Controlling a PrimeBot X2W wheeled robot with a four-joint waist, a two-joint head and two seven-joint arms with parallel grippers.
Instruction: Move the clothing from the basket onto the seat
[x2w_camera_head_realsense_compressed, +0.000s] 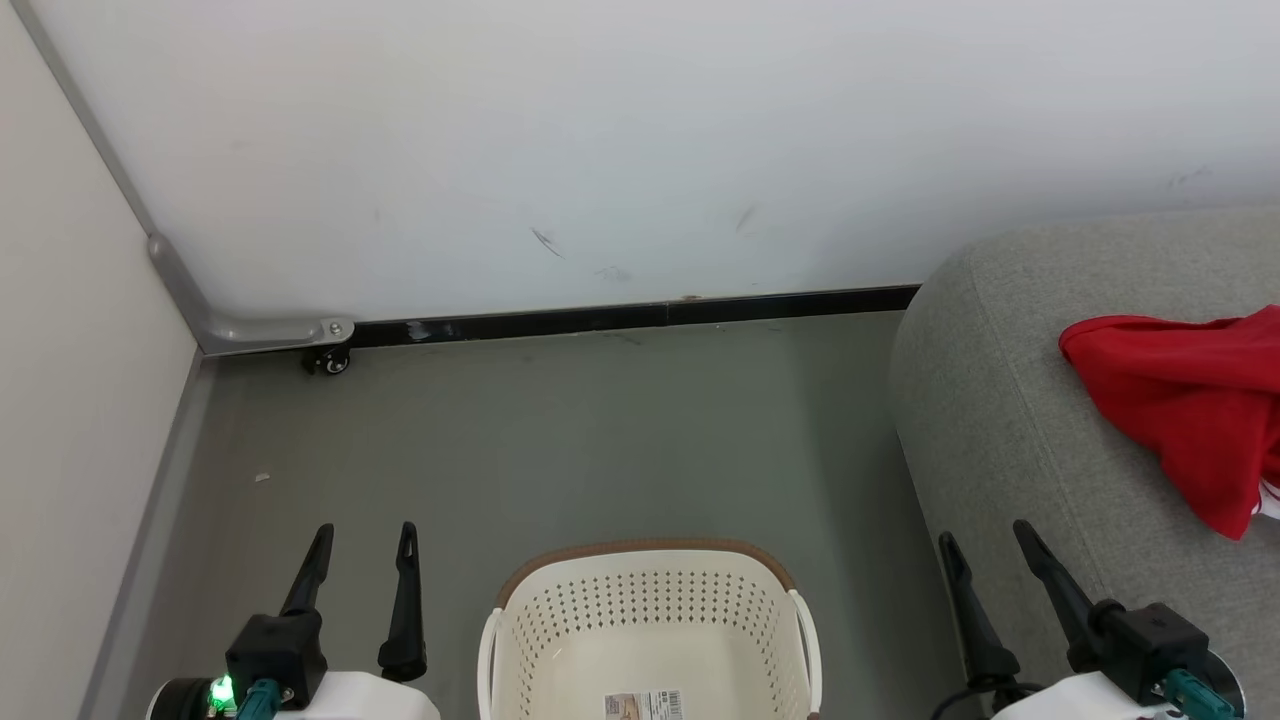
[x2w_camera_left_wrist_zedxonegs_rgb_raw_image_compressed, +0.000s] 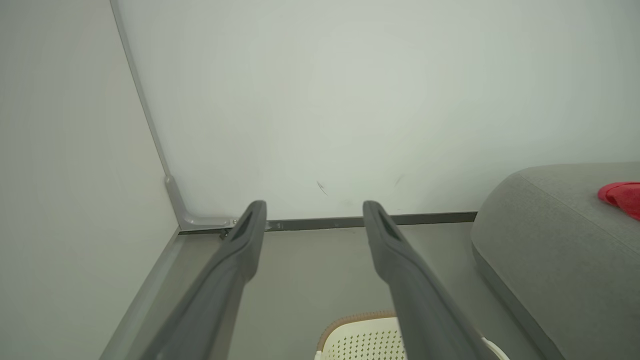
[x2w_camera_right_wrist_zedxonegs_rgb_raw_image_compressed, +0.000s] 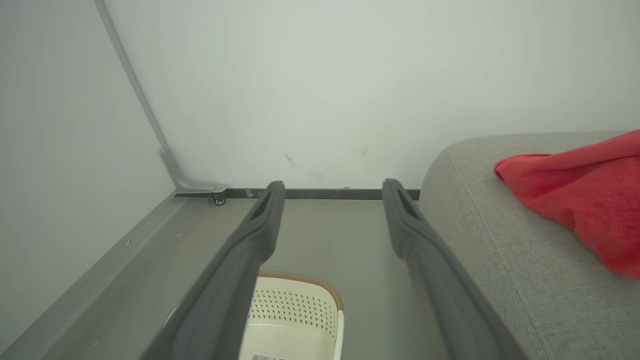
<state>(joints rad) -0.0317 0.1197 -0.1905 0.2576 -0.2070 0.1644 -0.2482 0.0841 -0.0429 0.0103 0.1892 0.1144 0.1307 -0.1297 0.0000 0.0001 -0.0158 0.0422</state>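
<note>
1. State: my left gripper (x2w_camera_head_realsense_compressed: 366, 530) and right gripper (x2w_camera_head_realsense_compressed: 983, 532) both have their fingers spread, with nothing between them. Each wrist view shows bare floor (x2w_camera_head_realsense_compressed: 600, 440) and wall (x2w_camera_head_realsense_compressed: 640, 150) past the fingers.
2. Task's thing: the red clothing (x2w_camera_head_realsense_compressed: 1190, 400) lies bunched on top of the grey seat (x2w_camera_head_realsense_compressed: 1000, 420). The laundry basket (x2w_camera_head_realsense_compressed: 650, 600) stands on the floor with its barcode sticker (x2w_camera_head_realsense_compressed: 645, 705) uncovered, and no fabric is visible inside it.
3. Risk A: the head view cuts off the basket's near part. A garment left there would go unnoticed, and I would call the job done too early.
4. Risk B: the frame's right edge cuts off the clothing, so I cannot tell how well it is supported. Its lower corner points toward the seat's front, and a nudge could probably slide it to the floor.
5. Risk C: my right fingers sit just beside the seat's side. A careless swing could drag on the upholstery or snag the cloth.
6. Risk D: the basket looks light. Either arm dropping inward could knock it.
7. Relation: the clothing is ahead and to the right of my right gripper, higher up and apart from it. It is well apart from my left gripper, and the basket lies between the two.
</note>
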